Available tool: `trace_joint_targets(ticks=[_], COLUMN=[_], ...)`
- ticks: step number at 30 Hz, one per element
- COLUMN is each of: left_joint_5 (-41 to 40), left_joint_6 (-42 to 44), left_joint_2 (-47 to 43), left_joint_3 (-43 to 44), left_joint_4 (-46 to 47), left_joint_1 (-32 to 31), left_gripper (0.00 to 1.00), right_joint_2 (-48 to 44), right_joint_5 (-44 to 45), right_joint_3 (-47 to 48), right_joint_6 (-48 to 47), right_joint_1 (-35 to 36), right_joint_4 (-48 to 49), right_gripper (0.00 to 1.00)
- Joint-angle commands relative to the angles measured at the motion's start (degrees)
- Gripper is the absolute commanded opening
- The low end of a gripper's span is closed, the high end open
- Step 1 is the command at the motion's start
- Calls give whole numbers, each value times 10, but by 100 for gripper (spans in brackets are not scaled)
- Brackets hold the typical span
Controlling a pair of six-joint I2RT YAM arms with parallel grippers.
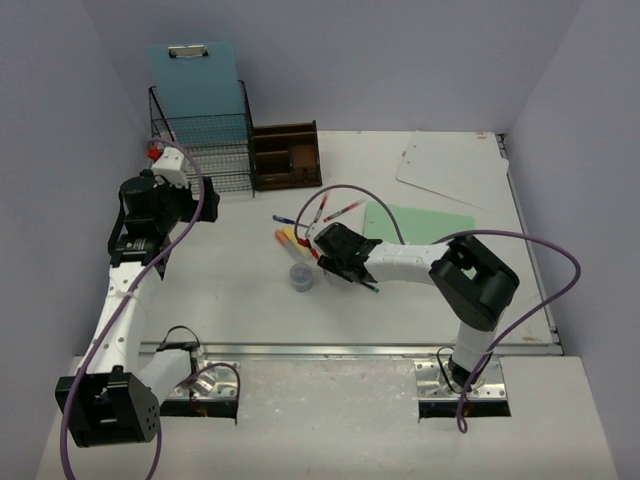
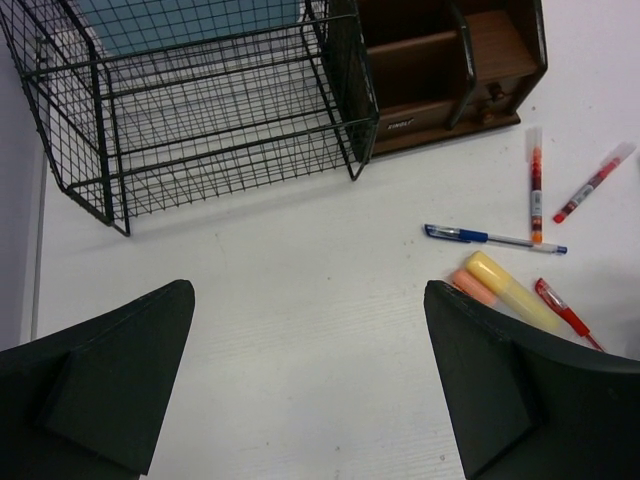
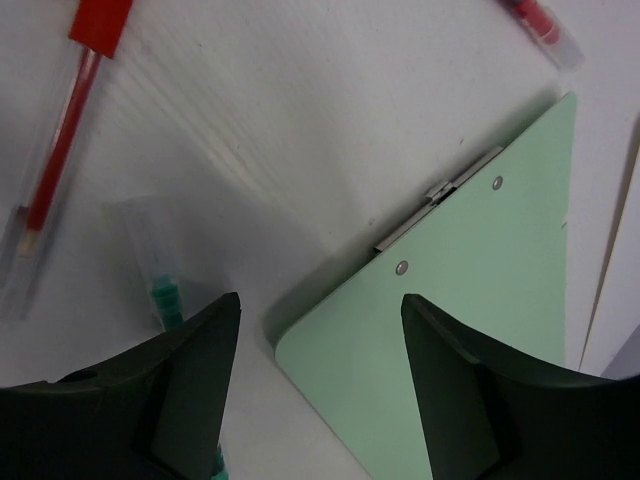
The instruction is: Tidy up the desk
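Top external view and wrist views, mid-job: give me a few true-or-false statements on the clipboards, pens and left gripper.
1. The blue clipboard stands upright at the back of the wire-mesh rack. True.
2. The green clipboard stands in that rack too. False: it lies flat on the desk.
3. The left gripper holds a highlighter. False: its jaws stand open and empty, and the yellow highlighter lies on the desk.
4. A blue pen lies loose on the desk. True.
5. The wooden organiser stands beside the rack. True.
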Motion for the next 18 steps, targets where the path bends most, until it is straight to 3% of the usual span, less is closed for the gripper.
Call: trace_joint_targets(ticks=[1, 8, 18], left_joint_5=[-6, 0, 5], left_joint_6=[11, 10, 6], left_joint_2=[-24, -29, -23], left_joint_3=[-8, -15, -11], left_joint_4=[14, 20, 32], left_joint_1=[14, 20, 30], left_gripper=[98, 98, 99], right_joint_2=[18, 51, 113], right_joint_5=[58, 86, 174], right_joint_3=[20, 0, -25], right_joint_6=[52, 79, 73], right_joint_1=[-2, -1, 28], right_joint_4=[-31, -32, 19], right_gripper=[67, 74, 57])
